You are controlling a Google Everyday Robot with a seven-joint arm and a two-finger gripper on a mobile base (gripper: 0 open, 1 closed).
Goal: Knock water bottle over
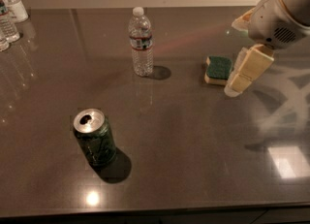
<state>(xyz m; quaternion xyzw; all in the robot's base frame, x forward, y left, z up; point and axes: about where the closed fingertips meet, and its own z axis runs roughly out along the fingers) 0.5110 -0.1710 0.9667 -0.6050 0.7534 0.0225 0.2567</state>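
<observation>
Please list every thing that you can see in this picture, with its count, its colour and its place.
water bottle: one, clear with white cap and dark label band, upright at the far middle of the table.
soda can: one, green with silver top, opened, upright at the near left.
sponge: one, green on yellow, lying at the far right, apart from the water bottle.
pump bottle: one, clear with white label, in the far left corner.
other clear bottles: at least one, cut off by the left edge.
table: one, dark grey, glossy.
arm: one, white, entering from the upper right.
gripper: one, cream, just right of the sponge.
</observation>
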